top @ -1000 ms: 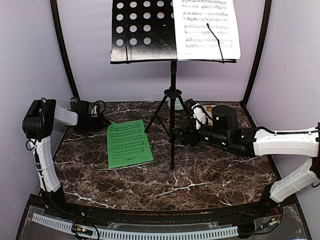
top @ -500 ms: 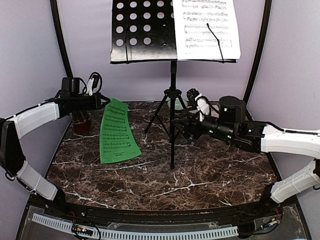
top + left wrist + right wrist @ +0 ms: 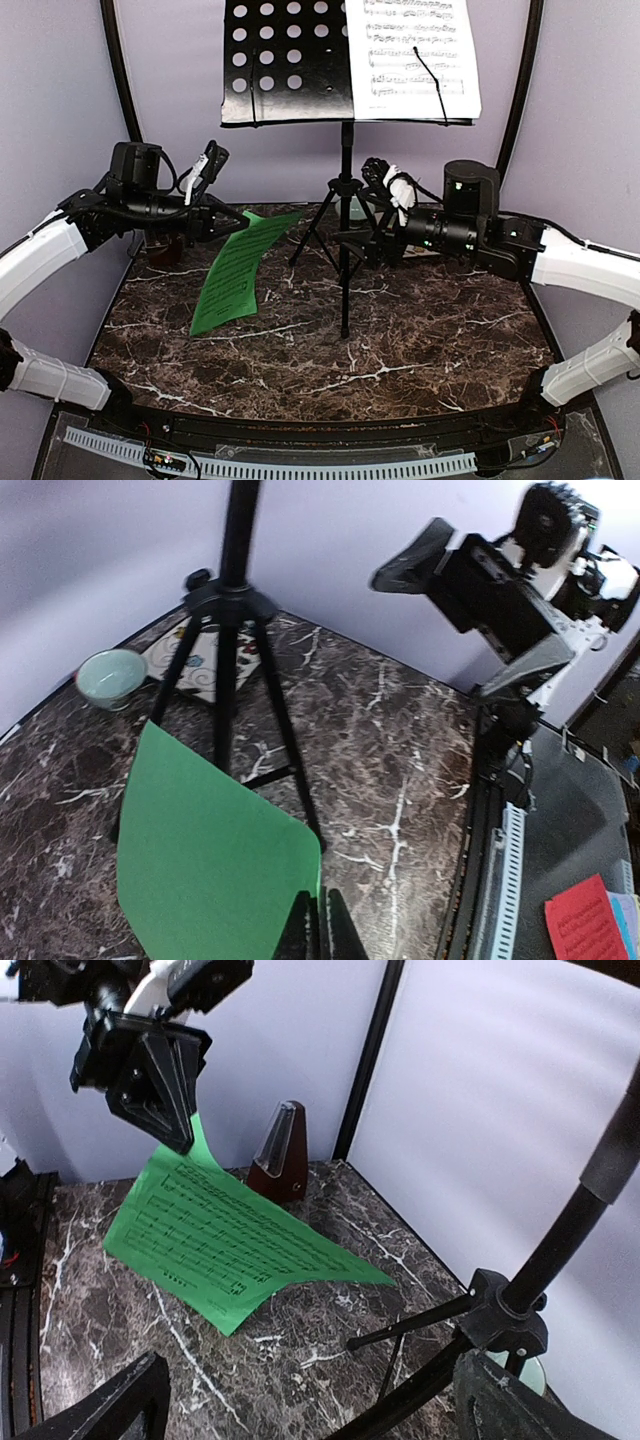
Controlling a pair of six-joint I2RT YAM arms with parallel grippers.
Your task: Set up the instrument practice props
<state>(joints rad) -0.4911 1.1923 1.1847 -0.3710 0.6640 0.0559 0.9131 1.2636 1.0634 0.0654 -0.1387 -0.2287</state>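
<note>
The black music stand (image 3: 290, 60) rises on its tripod (image 3: 345, 200) at the back centre. A white sheet (image 3: 415, 50) rests on the right half of its desk. My left gripper (image 3: 222, 222) is shut on the top edge of the green sheet (image 3: 238, 270). The sheet hangs slanted, its lower end near the table. In the left wrist view the gripper (image 3: 318, 925) pinches the sheet's (image 3: 210, 870) corner. The metronome (image 3: 281, 1155) stands at the back left, behind the sheet. My right gripper (image 3: 365, 210) is wide open beside the tripod hub (image 3: 505, 1320), holding nothing.
A pale green bowl (image 3: 110, 675) and a cream swirl tile (image 3: 195, 665) lie behind the tripod legs (image 3: 280, 710). Black frame posts (image 3: 125, 90) flank the back corners. A red card (image 3: 585, 920) lies off the table's near edge.
My left arm swung up and right from the back left, lifting the green sheet off the table toward the stand. The right gripper rose a little and opened wider.
</note>
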